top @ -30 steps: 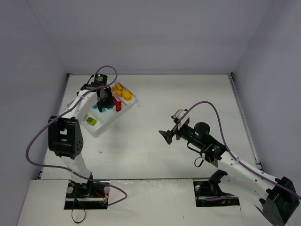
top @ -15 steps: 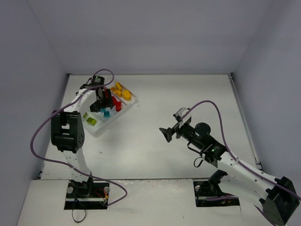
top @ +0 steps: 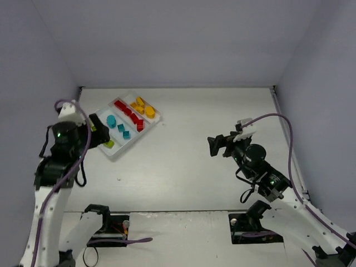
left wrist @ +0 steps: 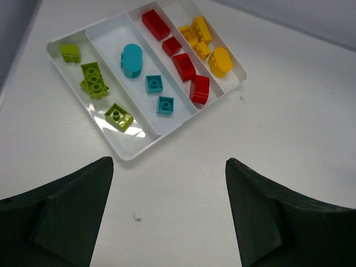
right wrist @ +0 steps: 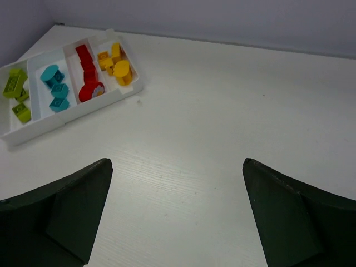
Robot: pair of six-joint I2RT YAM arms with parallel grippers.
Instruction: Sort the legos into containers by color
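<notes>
**Stock: both jaws and one sorted tray**

1. My left gripper [left wrist: 168,162]: jaws spread wide, nothing between them. It hangs over bare table [left wrist: 261,139], just short of the tray's near corner.
2. My right gripper [right wrist: 176,162]: jaws likewise wide apart and empty, well apart from the tray, which sits far off at the upper left of its wrist view.
3. Tray [left wrist: 131,157]: white, four long compartments, lying at an angle to the table edge.
   - Green legos [left wrist: 93,81]: four, in the outermost compartment. The left wrist shows all of them; from the top camera my left gripper [top: 94,129] covers part of this compartment.
   - Teal legos [left wrist: 132,60]: one rounded, two small squares, next compartment.
   - Red legos [left wrist: 183,67]: four in a row, third compartment. Only the right wrist shows a pale patch on the nearest one [right wrist: 92,90]; I cannot tell what it is.
   - Yellow legos [left wrist: 221,61]: farthest compartment, bunched together, count unclear.
4. In the right wrist view the tray's green end [right wrist: 12,84] is cut off by the frame.
</notes>
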